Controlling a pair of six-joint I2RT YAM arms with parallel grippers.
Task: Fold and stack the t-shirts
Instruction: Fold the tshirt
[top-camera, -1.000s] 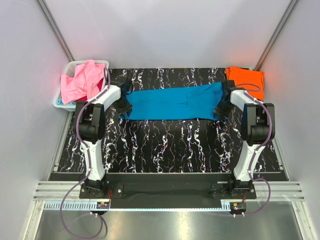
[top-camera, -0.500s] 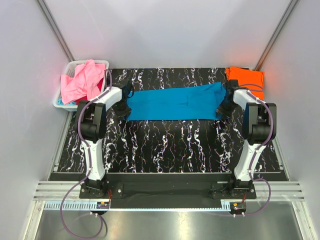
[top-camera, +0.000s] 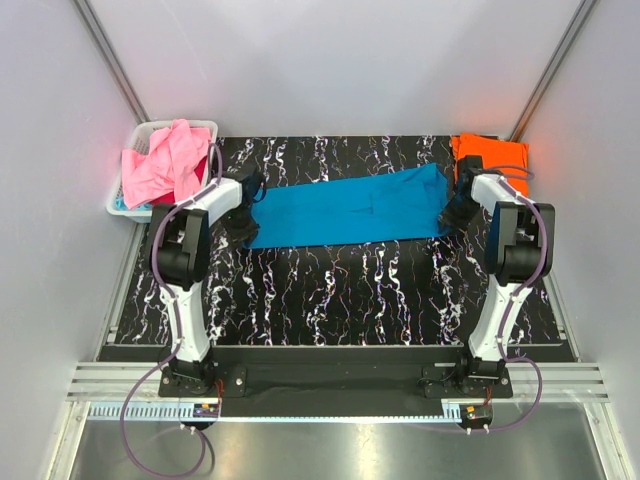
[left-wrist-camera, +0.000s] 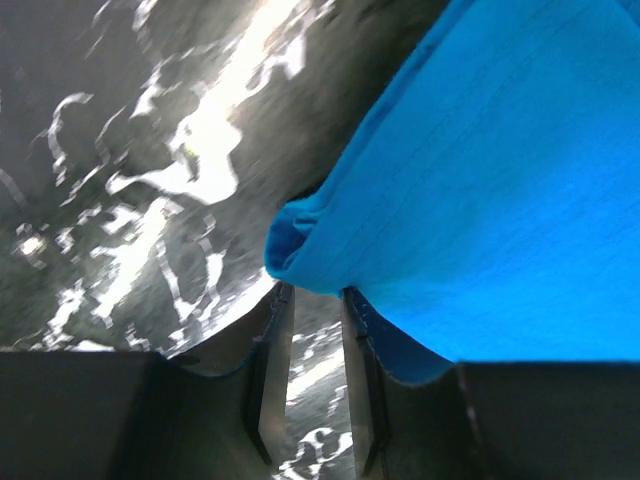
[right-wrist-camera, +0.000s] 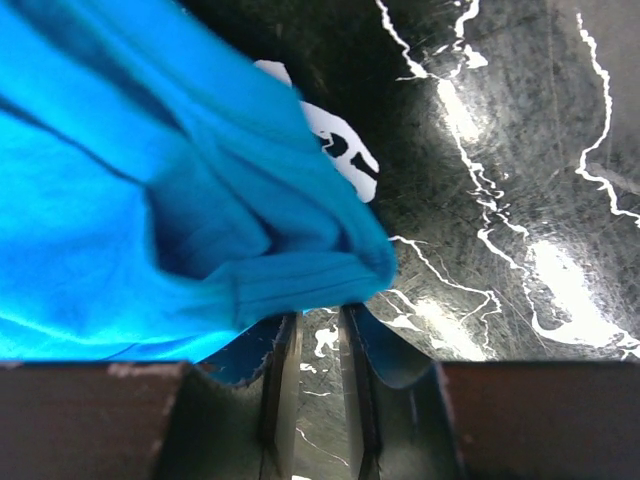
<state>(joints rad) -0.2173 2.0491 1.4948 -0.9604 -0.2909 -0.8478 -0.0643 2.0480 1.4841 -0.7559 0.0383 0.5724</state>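
**Teal-blue t-shirt stretched across the bench between your two arms.**
From the left: the basket, heaped with the pink t-shirt, sits near your left arm. Your left fingers pinch the cloth's left end and your right fingers pinch its right end, just beside the orange t-shirt. Since a second ago the cloth has slanted, with its left end nearer and its right end farther.

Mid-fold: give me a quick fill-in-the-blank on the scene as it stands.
1. The pink t-shirt lies over the ____ basket.
2. The orange t-shirt lies at the far ____ corner.
3. The left gripper and right gripper each pinch an end of the blue t-shirt; the ____ gripper is nearer the basket.
Missing: white; right; left.
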